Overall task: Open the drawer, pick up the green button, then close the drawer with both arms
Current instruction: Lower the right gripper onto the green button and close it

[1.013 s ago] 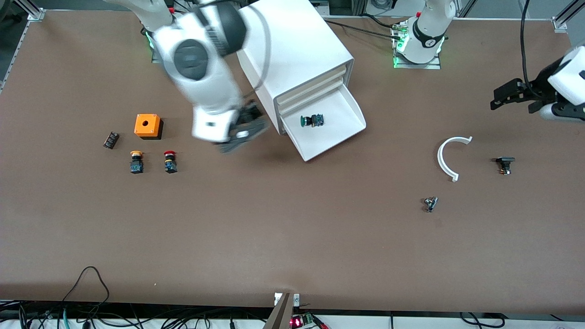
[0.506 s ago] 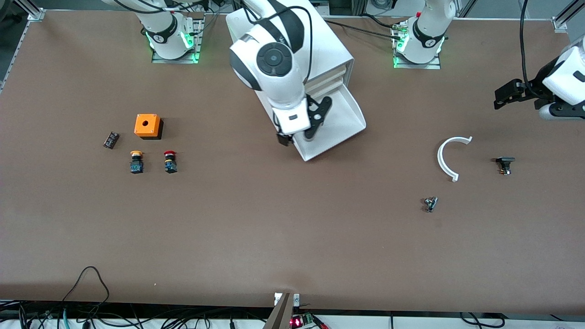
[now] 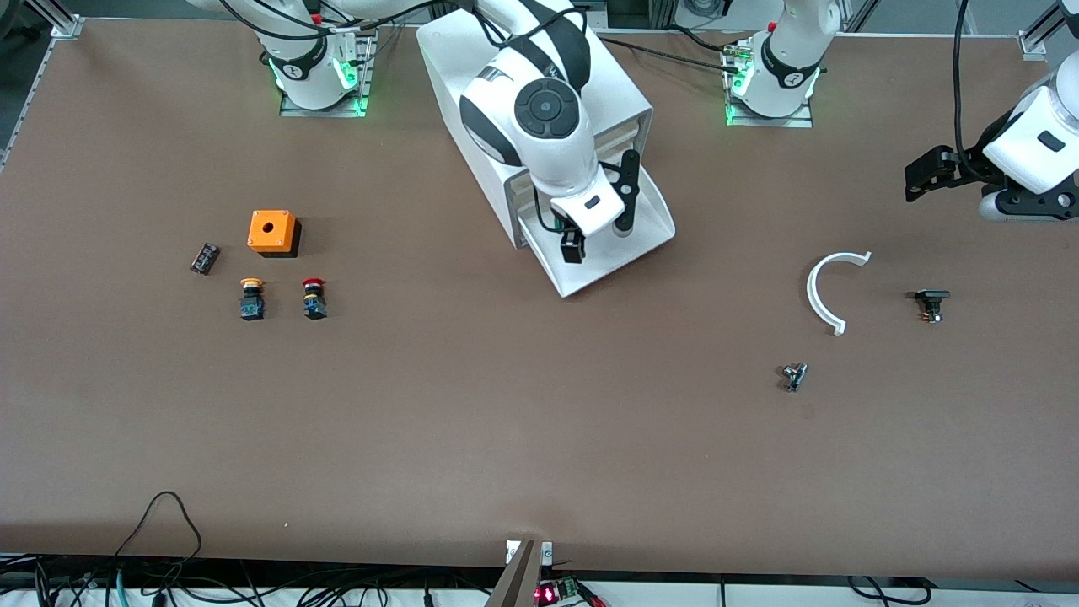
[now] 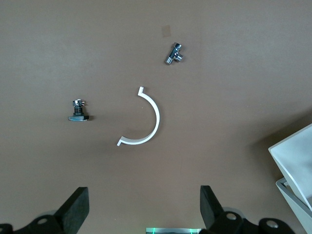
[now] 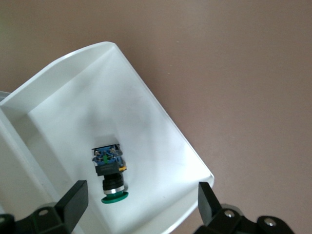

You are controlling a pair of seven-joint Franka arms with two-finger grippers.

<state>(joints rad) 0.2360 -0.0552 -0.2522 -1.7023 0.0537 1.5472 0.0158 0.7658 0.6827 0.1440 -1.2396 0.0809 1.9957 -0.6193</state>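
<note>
Now swung over the open drawer (image 3: 649, 240) at frame centre, right gripper (image 3: 600, 236) spread wide above light, rigid button (image 5: 110, 172), best pinched across its blocky body; left gripper (image 4: 141, 209) open, waiting.

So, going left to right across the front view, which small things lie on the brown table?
Small black part → orange box → yellow-capped button → red-capped button → small metal fitting → white curved piece → black-topped part.

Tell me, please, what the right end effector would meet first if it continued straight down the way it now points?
Most likely the green button, lying between the open fingers of the right end effector in the pulled-out drawer; otherwise, the drawer floor.
</note>
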